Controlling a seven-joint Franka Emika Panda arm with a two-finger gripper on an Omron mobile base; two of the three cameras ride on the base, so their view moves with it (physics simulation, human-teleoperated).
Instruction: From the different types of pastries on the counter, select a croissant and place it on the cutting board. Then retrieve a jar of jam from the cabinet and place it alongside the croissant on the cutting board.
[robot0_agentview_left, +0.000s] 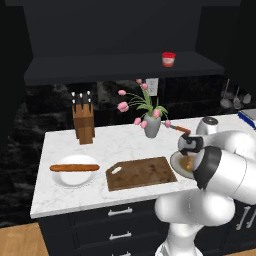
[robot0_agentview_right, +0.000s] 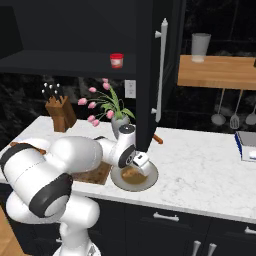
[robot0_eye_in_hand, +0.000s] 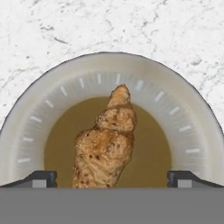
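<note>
White marble worktop (robot0_agentview_left: 125, 145) carried a grey-brown plate (robot0_eye_in_hand: 39, 113) holding the croissant (robot0_eye_in_hand: 105, 140), cutting board (robot0_agentview_left: 142, 172) at its 9 o'clock. Gripper (robot0_eye_in_hand: 111, 178) hovered wide open astride the pastry. Risk: fingers closing off-centre could nudge the tapered croissant or scrape the plate.

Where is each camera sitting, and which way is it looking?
Left base view: behind the arm's left, looking forward-down at the counter, cutting board and jar of jam; white arm lower right.
Right base view: behind its right, same counter; arm lower left.
Hand view: on the hand, looking down at the croissant on its plate; open gripper tips at the bottom.
Both base views share the jar and vase.
</note>
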